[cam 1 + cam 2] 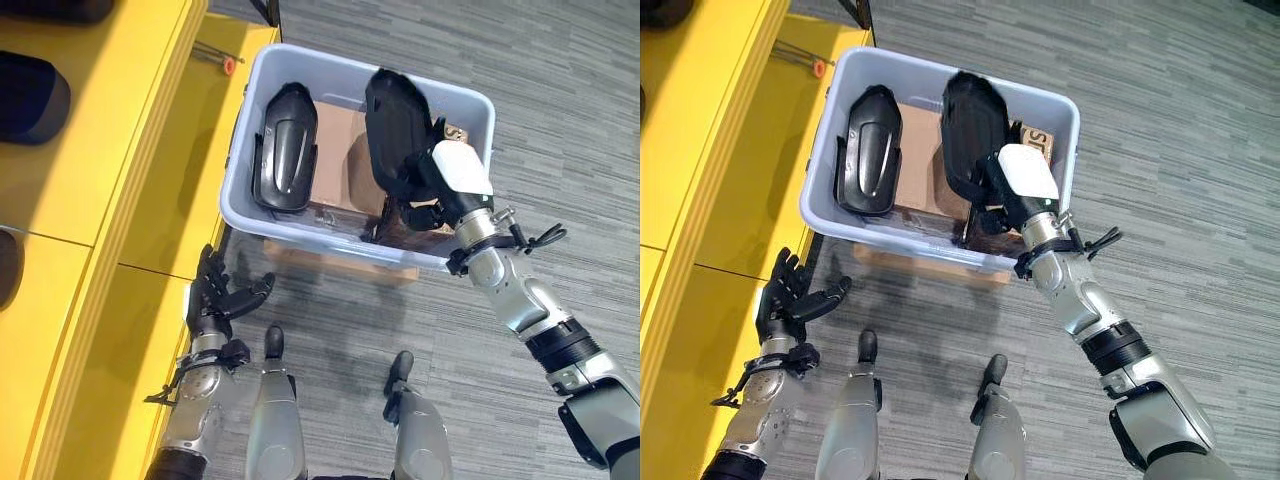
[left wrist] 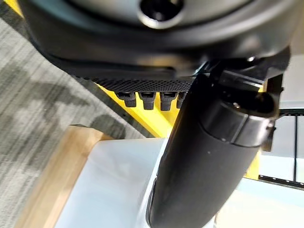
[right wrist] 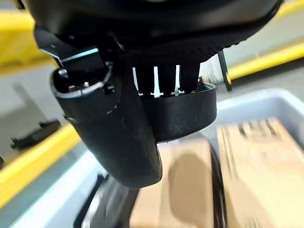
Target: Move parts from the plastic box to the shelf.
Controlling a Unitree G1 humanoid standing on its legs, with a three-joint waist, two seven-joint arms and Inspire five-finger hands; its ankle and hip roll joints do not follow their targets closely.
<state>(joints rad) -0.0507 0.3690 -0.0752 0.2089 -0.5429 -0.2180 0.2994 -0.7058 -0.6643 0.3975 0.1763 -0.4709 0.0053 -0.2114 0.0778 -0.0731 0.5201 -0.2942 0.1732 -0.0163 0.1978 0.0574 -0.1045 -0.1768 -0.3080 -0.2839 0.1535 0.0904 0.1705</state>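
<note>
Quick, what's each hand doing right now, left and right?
Left hand: open, holding nothing, beside the yellow shelf.
Right hand: shut on a black part above the plastic box.

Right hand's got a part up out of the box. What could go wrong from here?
1. The right hand grips only the lower end of the long black part; held that far off centre, it could tilt or slip.
2. Swinging it toward the yellow shelf could clip the plastic box rim or the second part lying inside.
3. The left hand hangs open beside the shelf edge and gives no support.
</note>
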